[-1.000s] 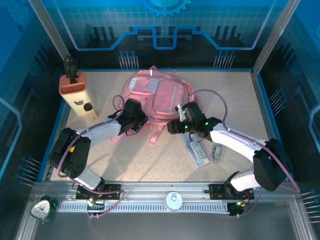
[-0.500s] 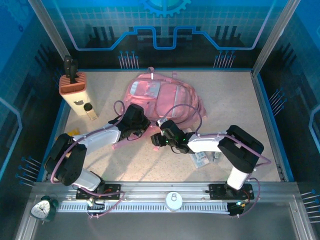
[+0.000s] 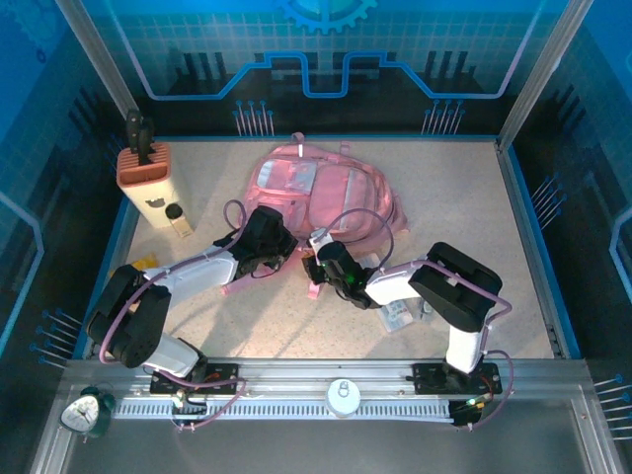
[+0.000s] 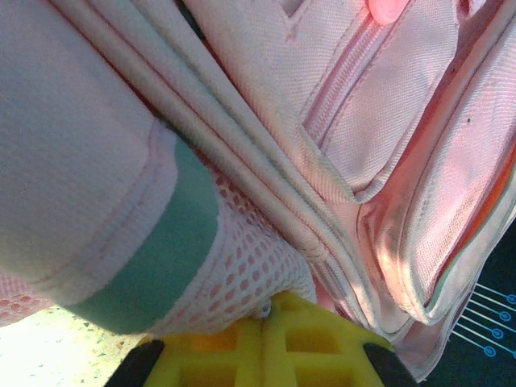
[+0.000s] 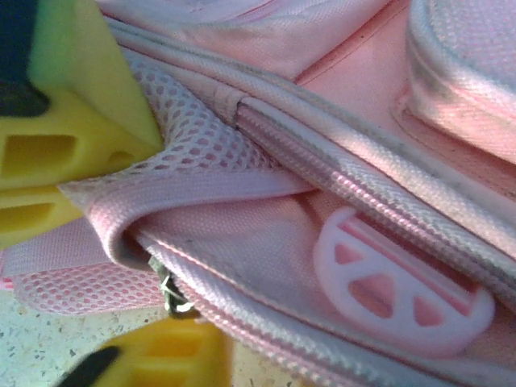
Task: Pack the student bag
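Observation:
The student bag [image 3: 326, 193], a soft pink backpack, lies flat in the middle of the table. My left gripper [image 3: 271, 240] is at its lower left edge. In the left wrist view this left gripper [image 4: 266, 321] has its yellow fingers pressed together on a fold of the bag's pink mesh [image 4: 242, 266]. My right gripper [image 3: 322, 261] sits at the bag's lower edge. In the right wrist view the left gripper [image 5: 121, 250] has a folded pink hem and mesh of the student bag [image 5: 242, 234] caught between its yellow fingers [image 5: 56, 145]. A small metal zip pull [image 5: 171, 292] hangs beside the right gripper's finger.
An orange-brown holder [image 3: 144, 170] with dark tools and a small bottle [image 3: 177, 219] stand at the back left. A flat packet and a small item [image 3: 400, 316] lie under the right arm. An alarm clock [image 3: 84, 411] sits off the table's front left.
My right arm swung left from the bag's right side to its lower edge, and its jaws closed partway. The bag shifted slightly. The left gripper kept its hold.

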`<state>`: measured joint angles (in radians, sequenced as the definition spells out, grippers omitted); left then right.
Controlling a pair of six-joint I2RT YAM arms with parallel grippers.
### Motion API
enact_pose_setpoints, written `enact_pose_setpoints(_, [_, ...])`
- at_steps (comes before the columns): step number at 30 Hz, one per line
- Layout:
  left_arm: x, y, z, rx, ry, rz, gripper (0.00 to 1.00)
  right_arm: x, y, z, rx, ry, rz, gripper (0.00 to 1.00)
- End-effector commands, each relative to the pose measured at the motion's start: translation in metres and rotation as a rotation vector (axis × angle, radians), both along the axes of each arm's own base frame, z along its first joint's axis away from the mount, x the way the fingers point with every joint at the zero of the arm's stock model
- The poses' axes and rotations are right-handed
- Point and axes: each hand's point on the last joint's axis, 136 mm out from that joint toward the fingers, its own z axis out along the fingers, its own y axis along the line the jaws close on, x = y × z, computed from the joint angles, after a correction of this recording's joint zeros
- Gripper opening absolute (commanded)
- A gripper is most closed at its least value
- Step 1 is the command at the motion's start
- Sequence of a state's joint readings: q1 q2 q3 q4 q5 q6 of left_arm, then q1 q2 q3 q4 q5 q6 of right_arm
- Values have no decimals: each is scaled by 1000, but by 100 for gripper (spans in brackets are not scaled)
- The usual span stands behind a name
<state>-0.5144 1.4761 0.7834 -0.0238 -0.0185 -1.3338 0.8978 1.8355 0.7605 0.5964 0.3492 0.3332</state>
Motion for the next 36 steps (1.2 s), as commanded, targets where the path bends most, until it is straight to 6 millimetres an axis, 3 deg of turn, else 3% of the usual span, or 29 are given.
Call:
enact_pose_setpoints(1, [-4,-20,23,-70,-53,-71,0,9,12,31,61,-99,-18,17])
enact_pose_setpoints(8, [-1,-11,29,-27,-66,-59,0,-4,-12,24,53,-35,-79,0])
enact_pose_setpoints(20, [-1,6,28,-22,-70,-15,0,-32,-51,9,11,40,-104,0])
enact_pose_setpoints(22, [-1,5,28,-36,-65,-13,0,-35,-47,9,8,42,-72,0])
enact_pose_setpoints(25, [-1,-3,31,-61,-73,-30,0,-42,-23,13,45,69,31,0])
enact_pose_setpoints(27, [-1,-7,33,-64,-73,-42,0,-44,-9,19,85,75,51,4])
enact_pose_setpoints(30, [-4,-12,32,-65,-70,-53,0,-40,6,26,125,81,52,23])
enact_pose_setpoints(36, [-9,-21,32,-78,-68,-74,0,-22,15,35,111,8,-5,46])
